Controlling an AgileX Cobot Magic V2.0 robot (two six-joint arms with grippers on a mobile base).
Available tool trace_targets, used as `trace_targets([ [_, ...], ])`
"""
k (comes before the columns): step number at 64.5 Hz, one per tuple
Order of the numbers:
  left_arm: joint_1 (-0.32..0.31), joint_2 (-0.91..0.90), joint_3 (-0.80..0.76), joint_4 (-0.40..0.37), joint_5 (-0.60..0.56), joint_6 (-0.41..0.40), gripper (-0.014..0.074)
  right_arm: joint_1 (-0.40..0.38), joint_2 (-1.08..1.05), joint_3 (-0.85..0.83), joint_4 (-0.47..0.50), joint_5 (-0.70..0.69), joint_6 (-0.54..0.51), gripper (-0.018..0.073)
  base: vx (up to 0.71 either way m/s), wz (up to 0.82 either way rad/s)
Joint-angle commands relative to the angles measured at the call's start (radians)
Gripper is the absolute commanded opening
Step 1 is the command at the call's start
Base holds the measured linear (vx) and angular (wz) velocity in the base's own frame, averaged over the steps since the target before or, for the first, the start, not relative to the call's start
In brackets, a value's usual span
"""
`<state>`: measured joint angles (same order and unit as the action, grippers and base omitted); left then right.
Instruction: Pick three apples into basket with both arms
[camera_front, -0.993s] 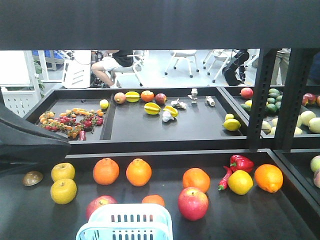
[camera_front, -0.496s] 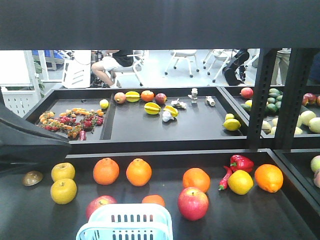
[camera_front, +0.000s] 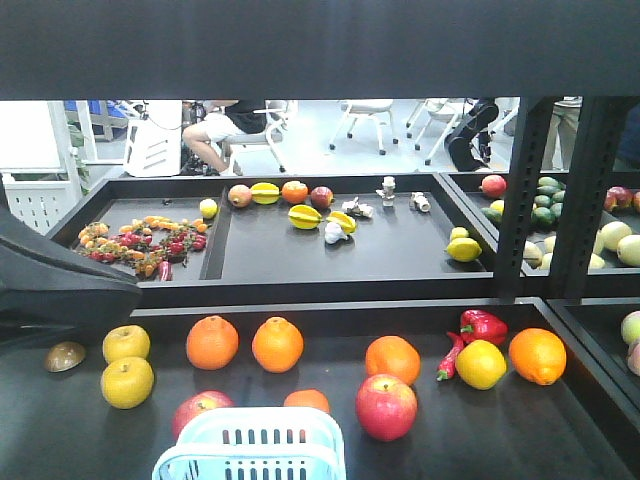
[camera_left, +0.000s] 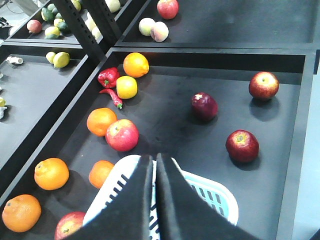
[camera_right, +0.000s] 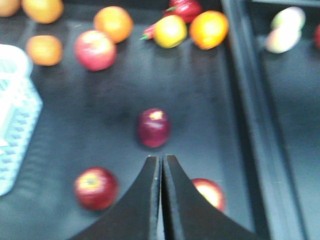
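The black counter takes up the whole near part of the scene, walled by a low rim. At its near edge sits the pale basket, its slotted side facing me. The left end effector hangs right over the basket's rim. Its two fingers are pressed together with only a thin seam between them, and they grip nothing. The right end effector hovers over bare counter further right, fingers likewise together and empty. The apples all lie out on the counter, outside the basket. A blushed apple sits just right of the basket, and another apple lies close by its far left corner. A dark red apple rests just ahead of the right fingertips. Oranges line up behind, and red peppers lie against a yellow fruit.
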<state>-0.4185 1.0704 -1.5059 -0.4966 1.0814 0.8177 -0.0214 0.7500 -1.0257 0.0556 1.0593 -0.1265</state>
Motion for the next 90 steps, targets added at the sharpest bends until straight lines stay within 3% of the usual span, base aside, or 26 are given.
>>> trace_targets([
  [1,-0.005,-0.011,-0.028,-0.031,-0.052,-0.008,-0.0008,-0.003,0.037,-0.041,0.061,-0.061,-0.030,0.0000,0.00,0.00],
  [16,-0.005,-0.011,-0.028,-0.031,-0.052,-0.008,-0.0008,-0.003,0.188,-0.040,0.110,0.141,-0.209,0.0006,0.00,0.00],
  [37,-0.005,-0.011,-0.028,-0.031,-0.052,-0.008,-0.0008,-0.002,0.375,-0.037,0.105,0.223,-0.206,0.0006,0.00,0.00],
  [44,-0.005,-0.011,-0.028,-0.031,-0.052,-0.008,-0.0008,0.032,0.405,-0.037,0.115,0.220,-0.146,0.0006,0.00,0.00],
  [50,-0.005,-0.011,-0.028,-0.031,-0.052,-0.008,-0.0008,0.151,0.425,-0.037,0.095,0.194,-0.077,0.0000,0.00,0.00],
  [58,-0.005,-0.011,-0.028,-0.031,-0.052,-0.008,-0.0008,0.326,0.457,-0.037,-0.056,0.130,0.072,0.0000,0.00,0.00],
  [66,-0.005,-0.011,-0.028,-0.031,-0.052,-0.008,-0.0008,0.429,0.494,-0.037,-0.164,0.099,0.252,0.0002,0.00,0.00],
  [79,-0.005,-0.011,-0.028,-0.031,-0.052,-0.008,-0.0008,0.438,0.534,-0.037,-0.056,0.062,0.267,0.0060,0.00,0.00],
  [90,-0.005,-0.011,-0.028,-0.031,-0.052,-0.008,-0.0008,0.438,0.555,-0.037,0.055,0.062,0.267,0.0250,0.00,0.00],
])
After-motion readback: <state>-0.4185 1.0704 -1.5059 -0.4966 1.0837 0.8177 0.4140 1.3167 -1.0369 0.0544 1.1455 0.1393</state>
